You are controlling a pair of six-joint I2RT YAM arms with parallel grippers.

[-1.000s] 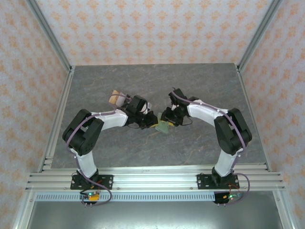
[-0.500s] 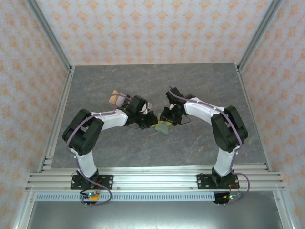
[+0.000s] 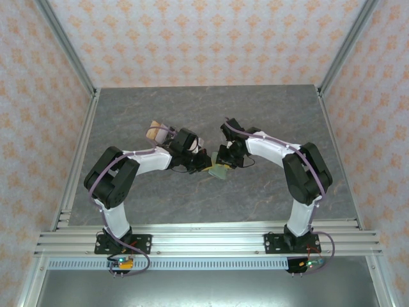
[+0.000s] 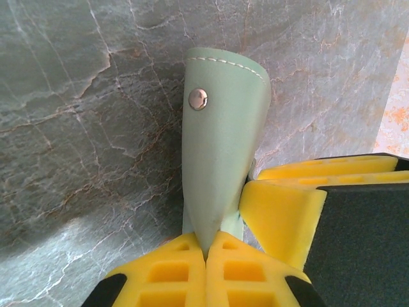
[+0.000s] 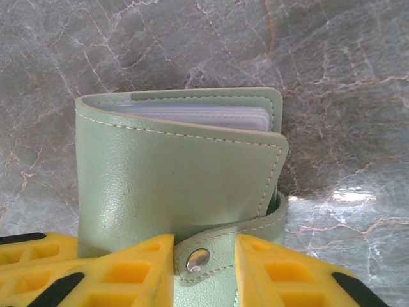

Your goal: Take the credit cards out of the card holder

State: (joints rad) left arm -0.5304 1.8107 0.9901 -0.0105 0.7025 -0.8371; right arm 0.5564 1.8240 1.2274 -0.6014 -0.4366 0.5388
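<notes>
Tan and pale credit cards (image 3: 155,132), as far as this size allows, lie on the tabletop (image 3: 268,115) behind your left arm.

Left gripper (image 4: 206,240): jaws pinched fully together on the folded edge of the card holder (image 5: 179,173). The snap (image 4: 198,99) is exposed and looks fastened.

The holder sits folded between the two grippers, low over the stone. Clear sleeves (image 5: 192,115) show at its open edge.

Right gripper (image 5: 204,256): fingers part-open either side of the strap at the holder's lower edge. You cannot tell whether they clamp anything.

Next step, as judged: seat the right jaws on the strap only. Then draw the strap away with the right so the fold opens. Pull slowly, because soft leather flexes and may slip.
</notes>
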